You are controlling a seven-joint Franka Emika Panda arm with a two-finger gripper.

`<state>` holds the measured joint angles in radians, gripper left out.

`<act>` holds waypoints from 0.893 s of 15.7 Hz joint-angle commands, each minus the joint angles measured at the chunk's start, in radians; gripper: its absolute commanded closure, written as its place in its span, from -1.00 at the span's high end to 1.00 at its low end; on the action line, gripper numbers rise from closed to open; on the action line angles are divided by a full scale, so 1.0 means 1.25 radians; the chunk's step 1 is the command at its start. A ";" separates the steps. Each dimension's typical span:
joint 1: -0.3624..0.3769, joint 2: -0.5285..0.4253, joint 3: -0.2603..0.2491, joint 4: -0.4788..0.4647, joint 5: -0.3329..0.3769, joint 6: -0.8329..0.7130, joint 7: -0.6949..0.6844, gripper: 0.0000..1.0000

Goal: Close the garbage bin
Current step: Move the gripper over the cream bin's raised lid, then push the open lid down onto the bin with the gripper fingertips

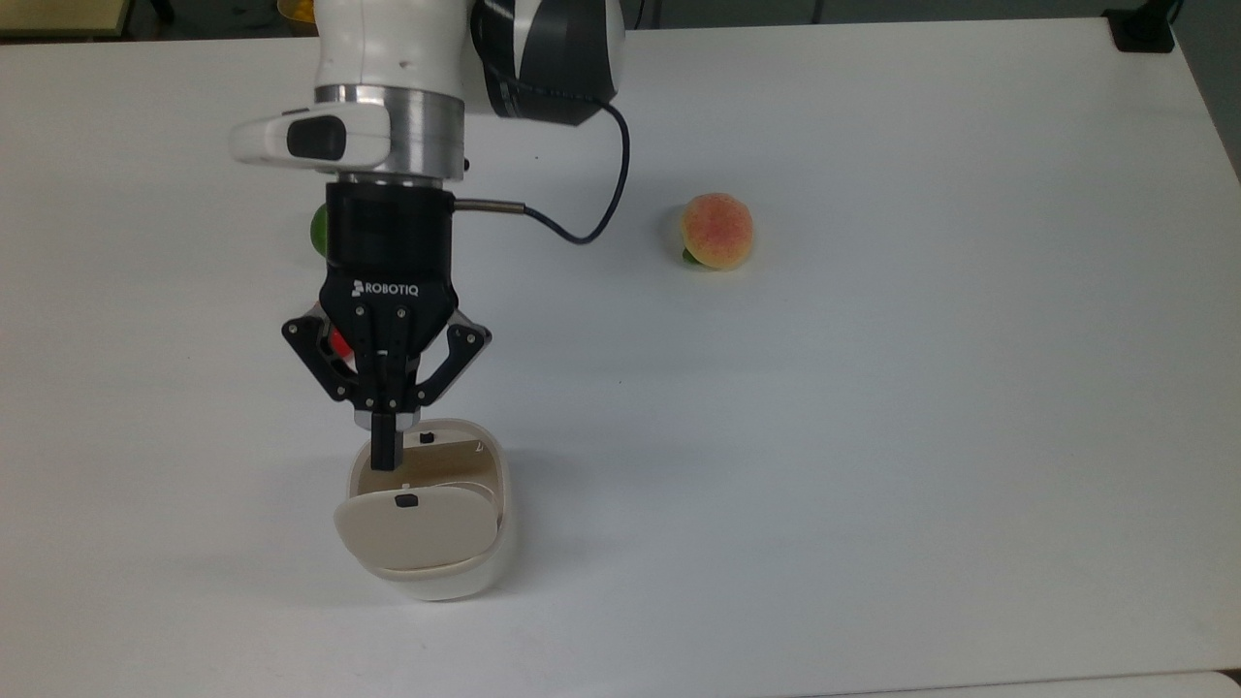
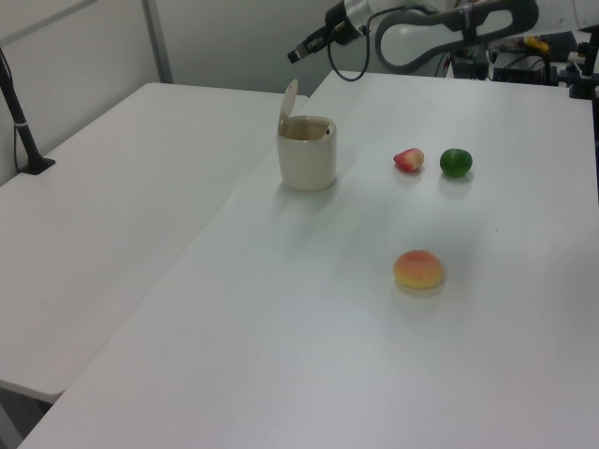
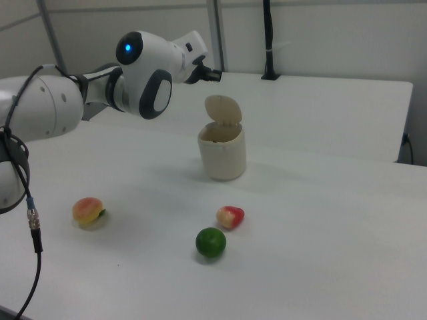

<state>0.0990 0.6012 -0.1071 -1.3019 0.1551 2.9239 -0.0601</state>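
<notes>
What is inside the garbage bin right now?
The garbage bin stands open with its lid up. The upper inner wall shows bare; the bottom is hidden by the lid and rim, so contents are unclear.

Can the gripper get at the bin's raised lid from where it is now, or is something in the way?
Probably yes. The gripper, fingers shut, hangs in the air near the upright lid of the garbage bin. Nothing stands between them; the strawberry and lime lie well aside.
</notes>
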 commanded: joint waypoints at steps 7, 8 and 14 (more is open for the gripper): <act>0.005 0.066 -0.005 0.028 -0.028 0.059 -0.003 -1.00; 0.004 0.068 -0.005 0.027 -0.033 0.059 -0.003 -1.00; 0.002 0.064 -0.005 0.000 -0.036 0.072 -0.006 -1.00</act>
<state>0.0977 0.6837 -0.1072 -1.2869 0.1219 2.9887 -0.0625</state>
